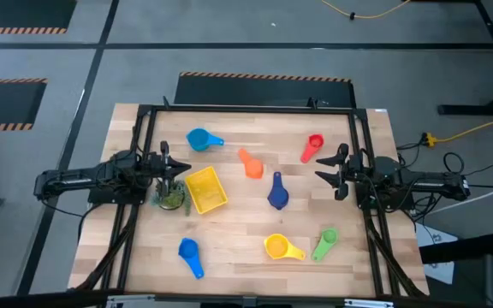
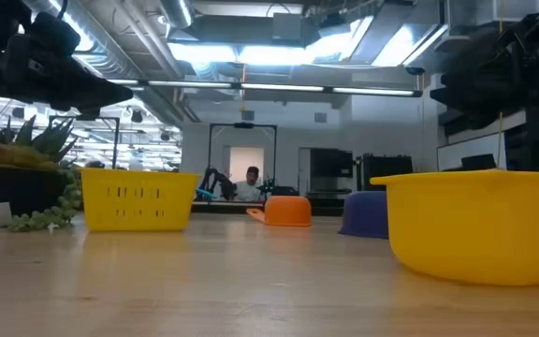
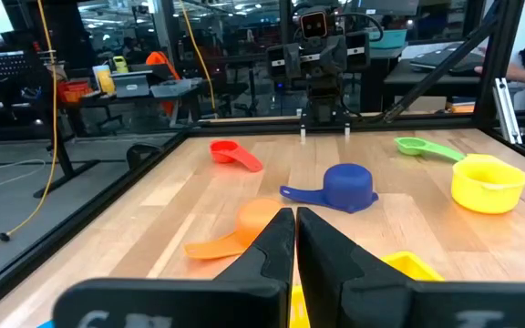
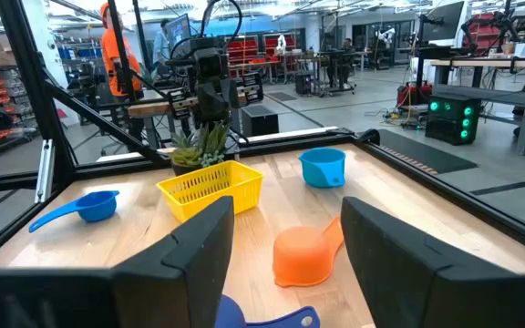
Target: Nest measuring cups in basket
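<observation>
Small square bright-yellow plastic basket (image 1: 205,189) sits left of centre on the wooden table (image 1: 246,257), slotted low walls, nothing inside; the coloured plastic measuring cups (image 1: 277,193) lie scattered around it (none nested). Left gripper (image 1: 176,168) is clenched beside the basket; right gripper (image 1: 325,168) gapes, holding nothing.

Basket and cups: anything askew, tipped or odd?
The basket sits skewed to the table edges, empty. The orange cup and dark blue cup lie mouth down, while the yellow cup stands upright. No damage or spills visible.
</observation>
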Motion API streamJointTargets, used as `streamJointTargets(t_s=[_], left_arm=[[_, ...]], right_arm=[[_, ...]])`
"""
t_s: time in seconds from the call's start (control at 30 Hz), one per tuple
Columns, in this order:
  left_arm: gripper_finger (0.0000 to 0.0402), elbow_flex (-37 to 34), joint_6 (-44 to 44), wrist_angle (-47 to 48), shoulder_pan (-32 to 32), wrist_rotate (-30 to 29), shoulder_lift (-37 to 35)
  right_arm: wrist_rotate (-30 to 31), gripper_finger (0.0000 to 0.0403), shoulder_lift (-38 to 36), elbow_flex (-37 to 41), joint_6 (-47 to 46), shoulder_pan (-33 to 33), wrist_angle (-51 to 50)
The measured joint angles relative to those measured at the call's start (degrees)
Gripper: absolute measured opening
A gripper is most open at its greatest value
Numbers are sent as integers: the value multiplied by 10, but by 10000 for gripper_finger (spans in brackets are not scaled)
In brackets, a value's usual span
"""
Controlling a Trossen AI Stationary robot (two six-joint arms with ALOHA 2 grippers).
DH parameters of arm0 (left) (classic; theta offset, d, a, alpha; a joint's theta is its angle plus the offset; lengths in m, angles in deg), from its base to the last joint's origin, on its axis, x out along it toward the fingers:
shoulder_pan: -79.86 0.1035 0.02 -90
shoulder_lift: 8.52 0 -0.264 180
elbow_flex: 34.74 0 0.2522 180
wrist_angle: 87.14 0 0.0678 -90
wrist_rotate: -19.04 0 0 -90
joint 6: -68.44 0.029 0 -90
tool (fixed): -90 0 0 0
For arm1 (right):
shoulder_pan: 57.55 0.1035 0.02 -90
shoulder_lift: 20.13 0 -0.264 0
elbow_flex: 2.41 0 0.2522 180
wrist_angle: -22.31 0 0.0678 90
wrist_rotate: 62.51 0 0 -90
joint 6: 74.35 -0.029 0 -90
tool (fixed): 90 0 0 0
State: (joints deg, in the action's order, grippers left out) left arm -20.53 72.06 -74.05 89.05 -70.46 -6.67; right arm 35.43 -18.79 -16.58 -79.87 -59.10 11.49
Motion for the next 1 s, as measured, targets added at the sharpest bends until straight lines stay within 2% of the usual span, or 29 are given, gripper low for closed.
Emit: streamJointTargets(t_s=[1.0], left_arm=[[9,0,14,-1,0,-1,0]], right_arm=[[0,209,0,0,0,0,0]])
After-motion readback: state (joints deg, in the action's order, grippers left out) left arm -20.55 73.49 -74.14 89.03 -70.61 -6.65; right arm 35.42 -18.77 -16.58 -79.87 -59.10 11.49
